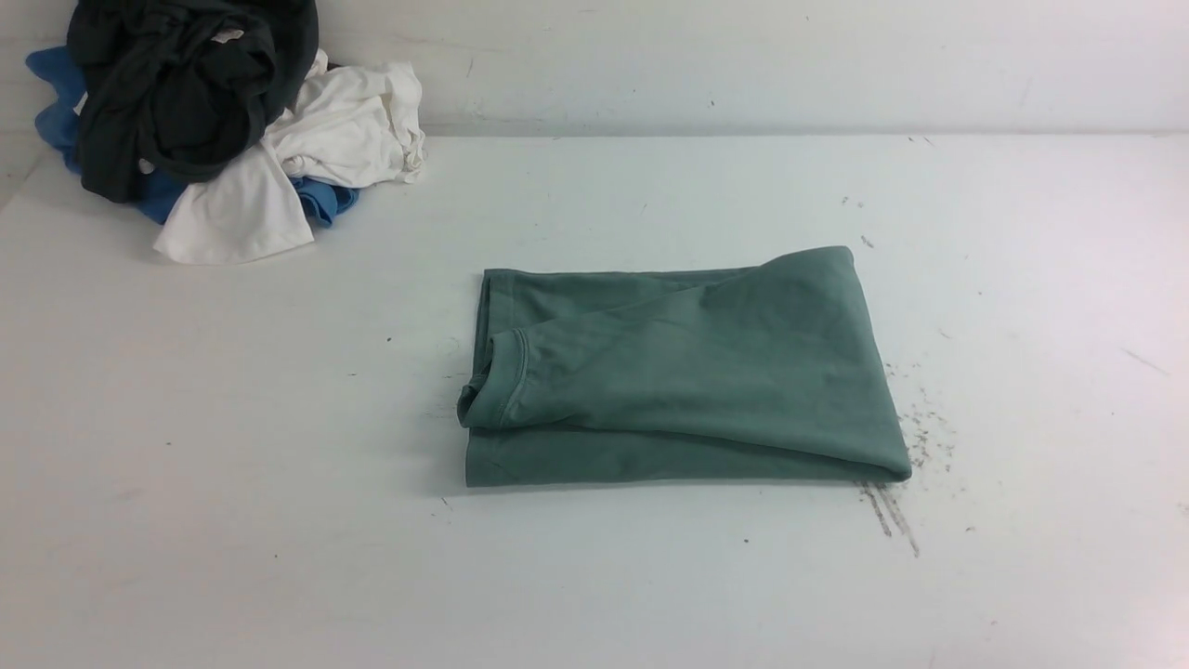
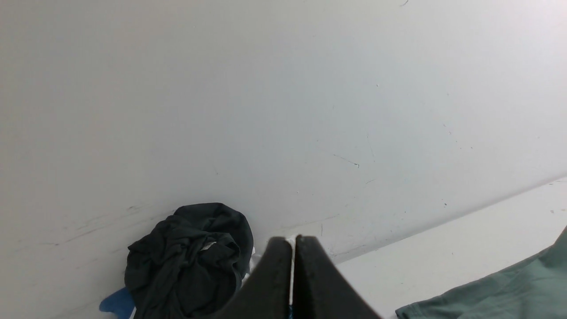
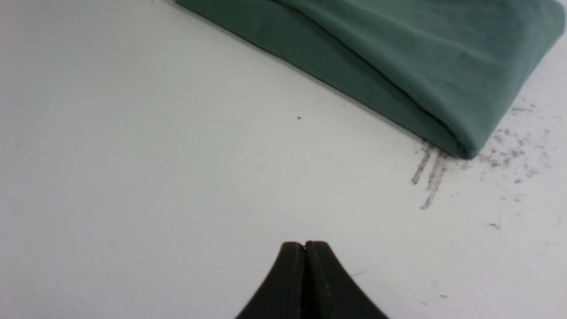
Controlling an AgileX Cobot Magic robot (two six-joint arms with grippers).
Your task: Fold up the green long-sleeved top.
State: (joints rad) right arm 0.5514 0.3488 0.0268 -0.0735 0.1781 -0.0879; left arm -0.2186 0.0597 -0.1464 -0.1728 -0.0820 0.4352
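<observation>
White table (image 1: 232, 446) carries the green long-sleeved top (image 1: 683, 372), folded into a flat rectangle, well apart from the heap of dark, white and blue clothes (image 1: 214, 121) by the wall; left gripper (image 2: 292, 248) and right gripper (image 3: 304, 250) are both closed, empty, clear of the top

Test lab: scuffed white table (image 1: 279, 520), heaped clothes (image 1: 214, 121).

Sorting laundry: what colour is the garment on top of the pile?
Black garment, clearest in front view.
</observation>
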